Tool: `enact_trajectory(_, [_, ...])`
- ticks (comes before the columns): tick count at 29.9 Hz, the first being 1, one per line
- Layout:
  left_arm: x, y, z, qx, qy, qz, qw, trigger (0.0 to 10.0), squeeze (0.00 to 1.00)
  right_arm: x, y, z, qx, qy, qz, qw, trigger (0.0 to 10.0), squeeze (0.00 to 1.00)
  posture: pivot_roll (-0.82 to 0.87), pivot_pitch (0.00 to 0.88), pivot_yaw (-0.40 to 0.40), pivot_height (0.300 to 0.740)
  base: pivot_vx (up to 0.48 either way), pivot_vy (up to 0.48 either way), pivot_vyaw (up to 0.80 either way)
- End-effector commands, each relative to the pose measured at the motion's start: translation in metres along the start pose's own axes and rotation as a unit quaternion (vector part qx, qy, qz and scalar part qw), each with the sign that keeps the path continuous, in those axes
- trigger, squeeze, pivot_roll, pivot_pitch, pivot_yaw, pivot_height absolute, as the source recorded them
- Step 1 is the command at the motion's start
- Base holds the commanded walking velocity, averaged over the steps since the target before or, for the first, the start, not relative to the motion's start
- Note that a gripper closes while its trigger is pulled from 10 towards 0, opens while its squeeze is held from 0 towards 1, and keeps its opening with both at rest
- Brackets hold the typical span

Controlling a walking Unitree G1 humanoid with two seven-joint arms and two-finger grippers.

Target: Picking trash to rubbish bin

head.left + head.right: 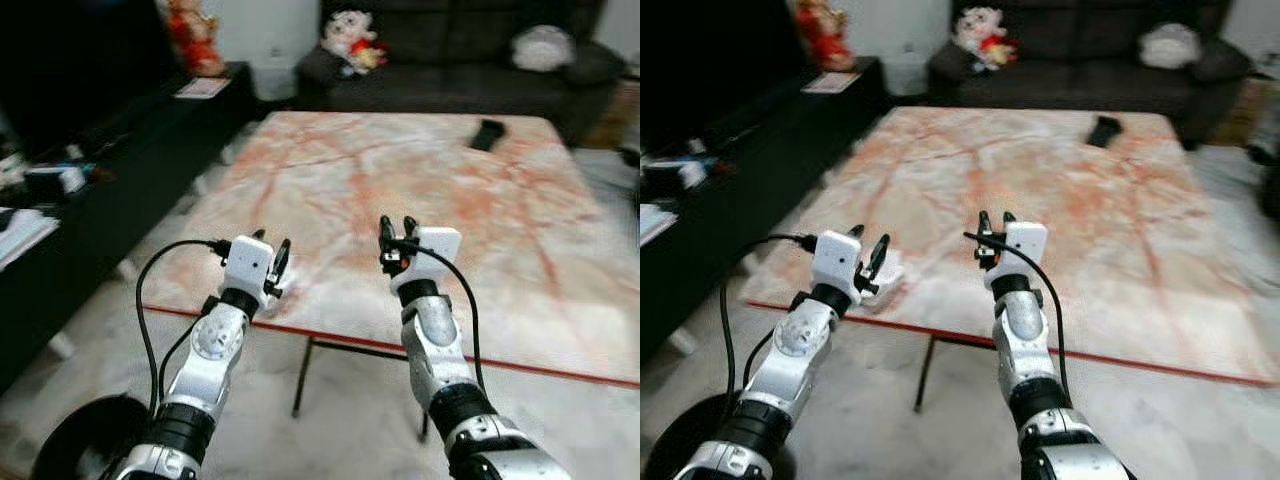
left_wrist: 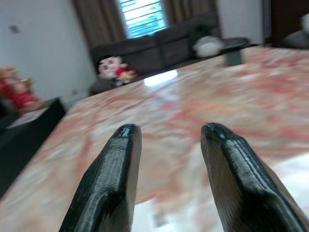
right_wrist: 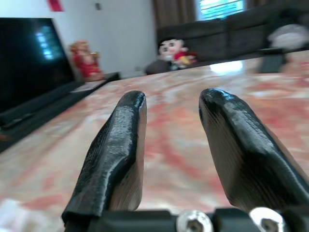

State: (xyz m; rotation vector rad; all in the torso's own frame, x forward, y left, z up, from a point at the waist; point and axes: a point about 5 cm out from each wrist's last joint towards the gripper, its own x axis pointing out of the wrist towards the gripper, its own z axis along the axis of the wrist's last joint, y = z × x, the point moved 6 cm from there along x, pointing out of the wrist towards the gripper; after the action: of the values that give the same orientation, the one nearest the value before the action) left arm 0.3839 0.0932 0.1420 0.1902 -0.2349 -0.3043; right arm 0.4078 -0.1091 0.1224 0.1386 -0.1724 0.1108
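A small white crumpled piece of trash (image 1: 887, 274) lies on the marble table (image 1: 400, 190) near its front left edge. My left gripper (image 1: 272, 254) is open and hovers just over the trash, which shows as a white blur below its fingers (image 2: 116, 174) in the left wrist view. Further right, my right gripper (image 1: 397, 232) is open over the front edge with nothing between its fingers (image 3: 120, 150). A black round bin (image 1: 75, 440) stands on the floor at the lower left, beside my left arm.
A black remote (image 1: 487, 134) lies at the table's far right. Behind the table is a dark sofa (image 1: 450, 60) with a plush doll (image 1: 350, 40) and a grey cushion (image 1: 543, 47). A low black cabinet (image 1: 90, 190) runs along the left.
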Motion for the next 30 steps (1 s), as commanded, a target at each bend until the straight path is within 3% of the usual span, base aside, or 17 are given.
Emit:
enact_trajectory(1, [0.0016, 0.0040, 0.0023, 0.009, -0.001, 0.002, 1.000, 10.0, 0.00, 0.0033, 0.0076, 0.0052, 0.008, -0.009, 0.006, 1.000, 10.0, 0.00, 0.20, 0.000, 0.053, 0.740, 0.292, 0.000, 0.00])
enact_trajectory(30, [0.0013, 0.0136, 0.0037, 0.018, -0.003, 0.029, 0.999, 10.0, 0.00, 0.0037, 0.0077, 0.0059, 0.007, -0.010, 0.008, 1.000, 10.0, 0.00, 0.21, 0.000, 0.046, 0.740, 0.374, 0.000, 0.00])
